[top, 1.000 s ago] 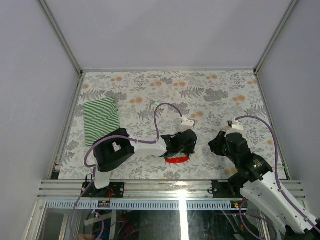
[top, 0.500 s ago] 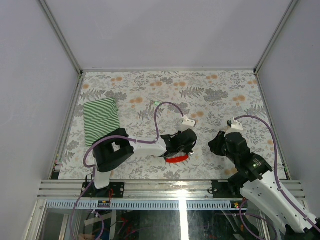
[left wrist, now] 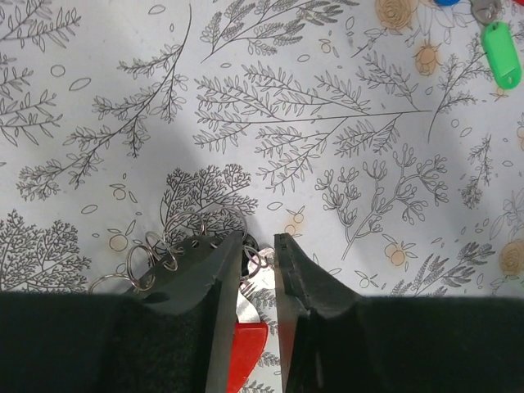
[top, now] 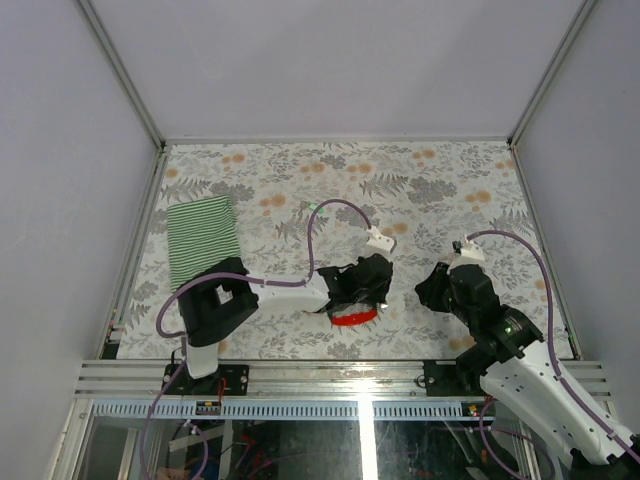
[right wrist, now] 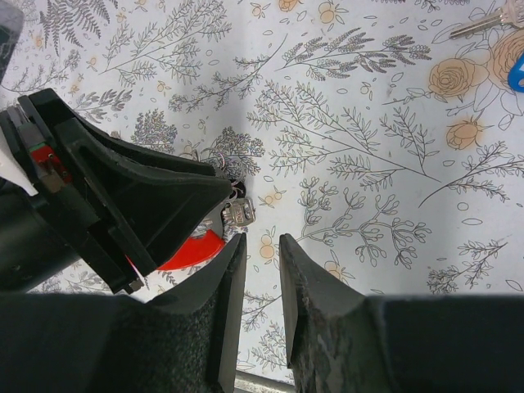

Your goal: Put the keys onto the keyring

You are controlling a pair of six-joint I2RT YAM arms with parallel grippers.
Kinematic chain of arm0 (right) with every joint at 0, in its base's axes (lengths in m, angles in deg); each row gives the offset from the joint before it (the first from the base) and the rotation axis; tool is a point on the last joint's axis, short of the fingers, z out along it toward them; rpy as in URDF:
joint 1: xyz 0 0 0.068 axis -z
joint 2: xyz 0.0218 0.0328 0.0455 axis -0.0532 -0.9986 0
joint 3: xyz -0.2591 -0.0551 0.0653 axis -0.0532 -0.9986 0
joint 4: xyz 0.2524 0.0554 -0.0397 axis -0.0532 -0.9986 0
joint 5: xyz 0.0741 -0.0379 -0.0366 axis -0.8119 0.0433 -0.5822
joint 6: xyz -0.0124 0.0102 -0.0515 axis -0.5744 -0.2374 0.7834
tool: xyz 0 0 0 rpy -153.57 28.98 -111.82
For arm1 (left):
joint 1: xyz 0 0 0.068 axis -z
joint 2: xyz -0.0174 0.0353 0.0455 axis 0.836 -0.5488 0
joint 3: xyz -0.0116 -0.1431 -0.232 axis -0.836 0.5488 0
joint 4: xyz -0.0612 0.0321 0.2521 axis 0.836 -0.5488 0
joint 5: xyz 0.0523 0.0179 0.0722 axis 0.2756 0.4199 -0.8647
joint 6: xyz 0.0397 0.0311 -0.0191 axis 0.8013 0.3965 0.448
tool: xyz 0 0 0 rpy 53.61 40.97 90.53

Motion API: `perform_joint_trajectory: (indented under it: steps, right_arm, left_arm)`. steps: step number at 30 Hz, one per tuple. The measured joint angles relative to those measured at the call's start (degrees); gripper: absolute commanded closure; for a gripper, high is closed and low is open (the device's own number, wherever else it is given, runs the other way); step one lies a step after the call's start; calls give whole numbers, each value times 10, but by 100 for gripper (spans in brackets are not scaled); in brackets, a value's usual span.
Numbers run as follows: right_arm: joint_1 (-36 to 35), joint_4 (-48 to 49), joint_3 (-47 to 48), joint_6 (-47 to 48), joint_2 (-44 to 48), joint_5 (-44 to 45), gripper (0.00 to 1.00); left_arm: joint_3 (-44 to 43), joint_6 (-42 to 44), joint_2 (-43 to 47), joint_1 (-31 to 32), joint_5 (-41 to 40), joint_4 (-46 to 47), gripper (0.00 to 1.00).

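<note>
While the left gripper [left wrist: 259, 241] is lifting slightly over the keyring [top: 352, 318], its two dark fingers [left wrist: 214, 274] are sitting almost together. The keyring's grey strip is showing in the narrow slot between them, but the jaws are slightly open, not clamped on it. The red loop [right wrist: 193, 246] of the keyring is poking out from under that gripper on the side toward the arm bases. It is lying flat on the flower-patterned table [top: 450, 180]. A cluster of small wire rings [left wrist: 160, 254] is lying right against the keyring, just beside one left fingertip. A small silver piece [right wrist: 237, 214] is sticking out at the gripper's tip, next to the red loop.

The right gripper [right wrist: 262, 239] is hovering well above the table just to the right of the keyring and pointing toward it. Its fingers [right wrist: 304, 282] are standing a thin gap apart, with only tablecloth showing between them. It is touching neither the keyring nor the left gripper.

The keys [left wrist: 501, 53] are lying loose on the table, well apart from the keyring and farther from the arm bases than it is. A green-headed one is lying flat, with a grey one just beside it at the edge of the left wrist view. A blue-headed key [right wrist: 516, 74] and a plain silver key [right wrist: 481, 23] are showing at the edge of the right wrist view, also well away from the keyring. None of them is touching either gripper.

A green striped cloth [top: 203, 240] is lying flat well to the left of the keyring.
</note>
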Motion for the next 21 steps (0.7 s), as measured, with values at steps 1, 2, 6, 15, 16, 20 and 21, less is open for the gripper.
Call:
perform_joint_trajectory:
  steps: [1,2,6,15,16,20,21]
  right_arm:
    - [0,0,0,0,0,0,71]
    - [0,0,0,0,0,0,71]
    - [0,0,0,1,0,0,70]
    - [0,-3,3,4,0,1,70]
    - [0,-5,5,4,0,1,70]
    - [0,-5,11,4,0,1,70]
    - [0,-6,13,4,0,1,70]
  left_arm:
    - [0,8,2,-1,3,0,71]
    - [0,17,4,-1,7,1,70]
    - [7,66,23,-3,27,4,68]
    - [64,221,89,-44,142,8,65]
    - [66,237,92,-49,155,8,66]
    - [70,312,95,-62,213,6,66]
    - [71,330,95,-62,226,7,66]
